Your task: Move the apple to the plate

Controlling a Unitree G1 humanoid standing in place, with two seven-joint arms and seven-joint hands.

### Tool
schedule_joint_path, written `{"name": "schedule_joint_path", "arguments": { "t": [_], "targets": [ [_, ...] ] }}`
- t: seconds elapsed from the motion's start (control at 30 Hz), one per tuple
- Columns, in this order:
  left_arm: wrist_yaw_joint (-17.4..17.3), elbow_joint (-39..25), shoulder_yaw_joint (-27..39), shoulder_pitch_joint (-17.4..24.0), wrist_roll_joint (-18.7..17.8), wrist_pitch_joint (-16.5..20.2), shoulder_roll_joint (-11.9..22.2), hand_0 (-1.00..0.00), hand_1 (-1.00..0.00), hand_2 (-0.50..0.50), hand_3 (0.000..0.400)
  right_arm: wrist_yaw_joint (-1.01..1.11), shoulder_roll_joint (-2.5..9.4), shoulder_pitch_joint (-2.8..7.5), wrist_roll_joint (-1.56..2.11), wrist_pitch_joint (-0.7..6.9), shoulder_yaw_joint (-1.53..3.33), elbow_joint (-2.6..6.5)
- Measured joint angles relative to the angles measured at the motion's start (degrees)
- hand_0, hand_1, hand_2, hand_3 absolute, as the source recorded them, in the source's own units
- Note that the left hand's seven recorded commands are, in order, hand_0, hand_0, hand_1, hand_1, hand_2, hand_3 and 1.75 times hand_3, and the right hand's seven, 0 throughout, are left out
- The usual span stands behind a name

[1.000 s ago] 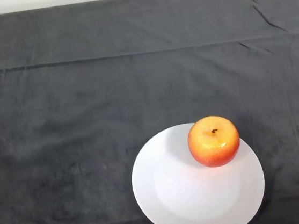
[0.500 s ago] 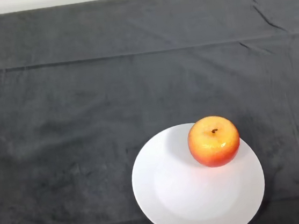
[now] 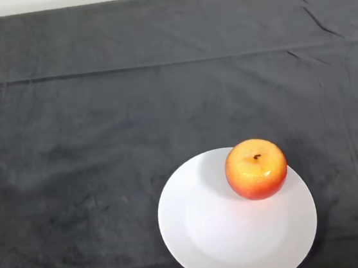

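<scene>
A red and yellow apple (image 3: 256, 168) stands upright, stem up, on the far right part of a round white plate (image 3: 216, 233). The plate lies on the dark cloth at the near middle right of the head view, and its near edge is cut off by the bottom of the view.
The dark cloth (image 3: 101, 130) covers the whole table, with a fold line across the far part and a few creases at the far right. The table's far edge runs along the top of the view.
</scene>
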Motion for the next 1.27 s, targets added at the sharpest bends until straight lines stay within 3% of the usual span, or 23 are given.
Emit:
{"name": "schedule_joint_path", "arguments": {
  "t": [1.27],
  "targets": [
    [0.0, 0.5, 0.0, 0.0, -0.1, -0.6, 0.0, 0.0, 0.0, 0.0, 0.0, 0.0, 0.0, 0.0, 0.0, 0.0, 0.0, 0.0]
  ]
}}
